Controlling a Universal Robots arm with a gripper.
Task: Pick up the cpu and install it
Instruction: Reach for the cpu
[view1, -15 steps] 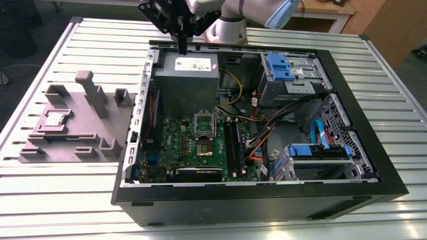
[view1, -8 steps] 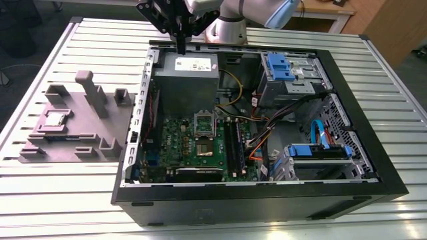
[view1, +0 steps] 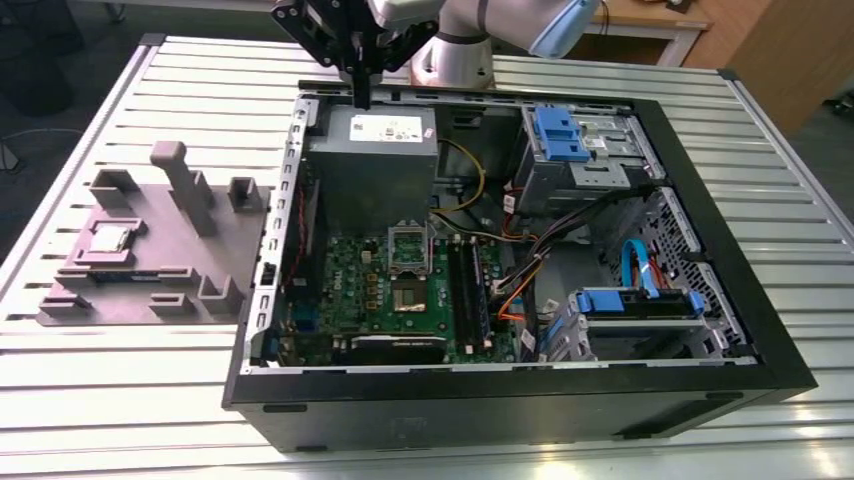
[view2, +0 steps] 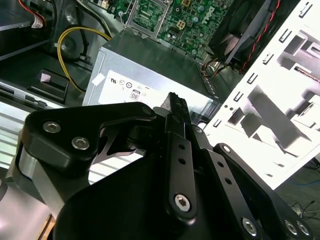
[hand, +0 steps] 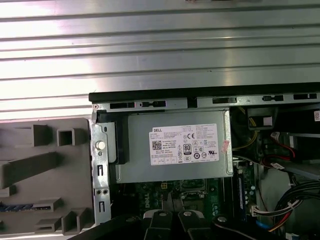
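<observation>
Where the gripper hangs: the black two-fingered gripper (view1: 360, 98) is at the far edge of the open black computer case (view1: 534, 405), pointing down just over the large grey metal power supply box (view1: 374, 170) with its white label.
Gripper state: the fingers (view2: 175, 107) are pressed together in a single narrow bar and nothing is pinched between them.
Cpu: the small flat square cpu (view1: 110, 238) with its pale silver-grey top lies flat in a recess of the grey moulded fixture block (view1: 230, 245), outside the case on the exterior view's left.
Cpu against gripper: they are well apart and not touching. The chip sits out on the fixture towards the exterior view's left and nearer the camera, with the case wall between the two.
Fixture: it rests on the ribbed silver metal table (view1: 147, 400), its edge just beside the case's side wall. The first wrist view shows its raised posts and slots (hand: 35, 167) next to that wall.
Motherboard: the green motherboard (view1: 354, 285) lies on the case floor, on the near side of the power supply box.
Socket: a dark square socket (view1: 410, 292) sits in the board, with a metal frame just beyond it — no chip can be made out in it.
Other contents: blue plastic drive brackets (view1: 558, 135) sit at the far side of the case, on the exterior view's right.
</observation>
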